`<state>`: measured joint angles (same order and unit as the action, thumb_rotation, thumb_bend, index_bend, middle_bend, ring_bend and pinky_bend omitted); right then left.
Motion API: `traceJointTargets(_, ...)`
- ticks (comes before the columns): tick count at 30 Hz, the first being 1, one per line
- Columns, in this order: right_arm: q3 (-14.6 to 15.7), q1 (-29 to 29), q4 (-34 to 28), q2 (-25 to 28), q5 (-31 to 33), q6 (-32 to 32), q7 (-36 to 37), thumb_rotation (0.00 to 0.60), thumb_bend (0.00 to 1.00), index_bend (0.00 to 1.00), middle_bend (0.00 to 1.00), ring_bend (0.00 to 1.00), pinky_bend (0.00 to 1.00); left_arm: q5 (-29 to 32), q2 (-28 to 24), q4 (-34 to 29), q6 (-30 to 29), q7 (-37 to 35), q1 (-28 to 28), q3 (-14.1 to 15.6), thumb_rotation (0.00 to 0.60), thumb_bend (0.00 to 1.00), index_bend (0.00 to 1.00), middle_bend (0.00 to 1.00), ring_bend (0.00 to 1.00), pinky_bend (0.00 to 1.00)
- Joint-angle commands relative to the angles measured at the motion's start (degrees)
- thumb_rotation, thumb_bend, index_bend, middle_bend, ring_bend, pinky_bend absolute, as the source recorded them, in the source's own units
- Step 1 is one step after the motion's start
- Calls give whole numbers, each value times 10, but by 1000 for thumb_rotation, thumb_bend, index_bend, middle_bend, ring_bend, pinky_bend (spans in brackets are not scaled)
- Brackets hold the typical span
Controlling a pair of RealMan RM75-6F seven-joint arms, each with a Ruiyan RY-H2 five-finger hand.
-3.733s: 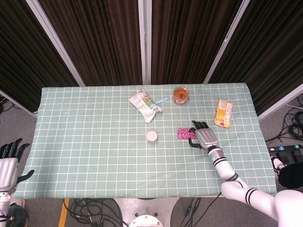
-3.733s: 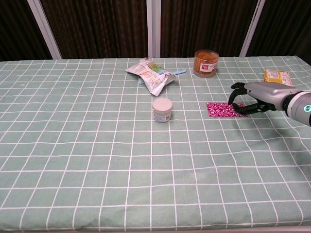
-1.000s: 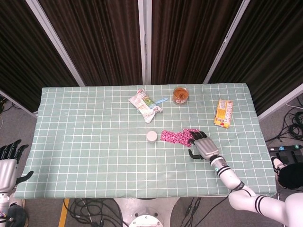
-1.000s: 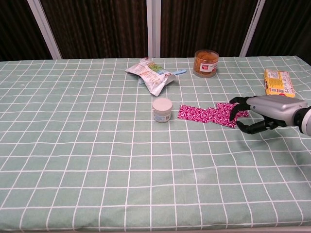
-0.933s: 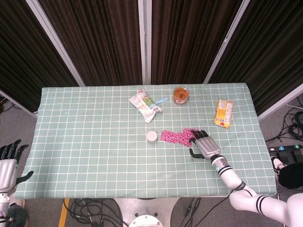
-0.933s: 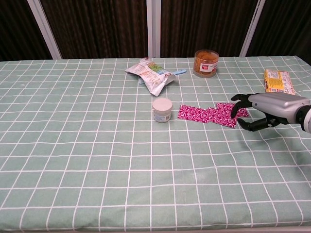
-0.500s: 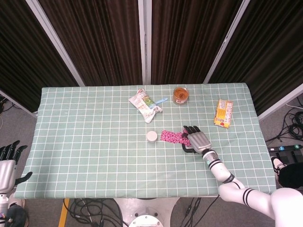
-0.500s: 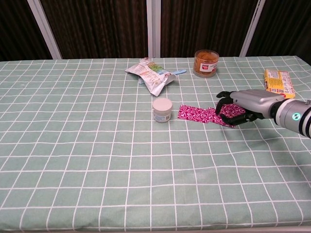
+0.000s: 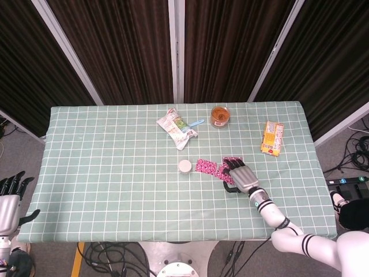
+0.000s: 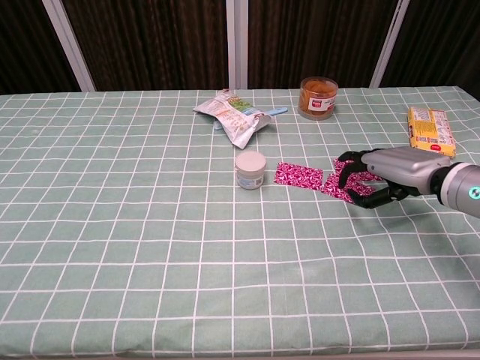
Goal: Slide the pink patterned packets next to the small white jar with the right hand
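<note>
Head view, item one: my right hand is lying palm down on the tabletop, its dark fingers curled down and pressing on the right end of the pink patterned packets. It is gripping nothing; the fingers are merely resting on the foil.

Item two: the pink patterned packets are lying flat as a short strip, their left end sitting just beside the small white jar, a narrow gap showing between them. In the chest view the strip is running rightward from the jar and passing under my right hand, whose fingers are arching over the far piece.

Item three: my left hand is hanging off the near left corner of the tabletop, fingers pointing up and apart, holding nothing.

Item four: a crumpled snack bag is lying behind the jar, with a light blue spoon poking out beside it.

Item five: an amber jar is standing toward the back edge.

Item six: a yellow biscuit pack is lying flat near the right edge, well apart from my right hand.
</note>
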<state>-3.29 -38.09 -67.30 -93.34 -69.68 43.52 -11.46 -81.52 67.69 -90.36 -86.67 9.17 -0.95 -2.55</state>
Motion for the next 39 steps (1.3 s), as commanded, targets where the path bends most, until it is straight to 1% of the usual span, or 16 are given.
traceJointTargets(1,15,13,-24,21,-7,8,-8,201,483,279,0,0,0,0,0,0,0,0,0,0,600,89,252,200,141,138)
traceJointTargets(5,28,24,-49,43,-14,17,-13,199,480,280,0,0,0,0,0,0,0,0,0,0,600,89,252,200,141,138)
traceJointTargets(8,27,29,-61,54,-16,27,-12,205,480,279,0,0,0,-1,0,0,1,1,-2,0,600,89,252,200,141,138)
traceJointTargets(12,9,27,-58,55,-9,35,-1,208,479,279,0,0,0,-3,-1,-3,0,3,-3,-1,600,90,252,200,141,139)
traceJointTargets(14,-4,23,-42,46,1,33,6,207,478,279,0,0,0,-2,-2,-5,-2,4,-2,-1,600,90,252,200,141,138)
traceJointTargets(16,-17,17,-23,34,11,30,10,207,445,278,0,0,0,-1,-2,-7,-2,6,-1,-1,600,89,252,200,141,138)
traceJointTargets(19,-35,5,16,9,29,24,6,242,339,274,0,0,0,-1,-3,-8,-4,6,1,0,600,89,252,200,141,138)
traceJointTargets(21,-47,-5,45,-10,44,16,3,291,235,272,0,0,0,-1,-3,-9,-5,7,1,0,600,89,252,200,141,139)
traceJointTargets(23,-55,-13,70,-27,53,10,0,346,177,272,0,0,0,-1,-4,-10,-6,8,2,1,600,90,252,200,141,138)
traceJointTargets(25,-59,-19,90,-39,57,5,-2,392,165,273,3,0,0,0,-4,-11,-6,8,3,1,600,89,252,200,141,138)
traceJointTargets(28,-61,-27,118,-55,55,-2,-1,433,164,278,7,0,0,0,-5,-12,-6,9,3,1,600,89,252,200,141,138)
traceJointTargets(35,-63,-35,176,-80,44,-9,17,486,164,313,19,0,0,2,-6,-14,-5,8,4,2,600,90,252,200,141,138)
traceJointTargets(39,-62,-38,201,-90,38,-17,29,491,165,321,21,0,0,2,-6,-14,-3,8,4,2,600,89,252,200,141,138)
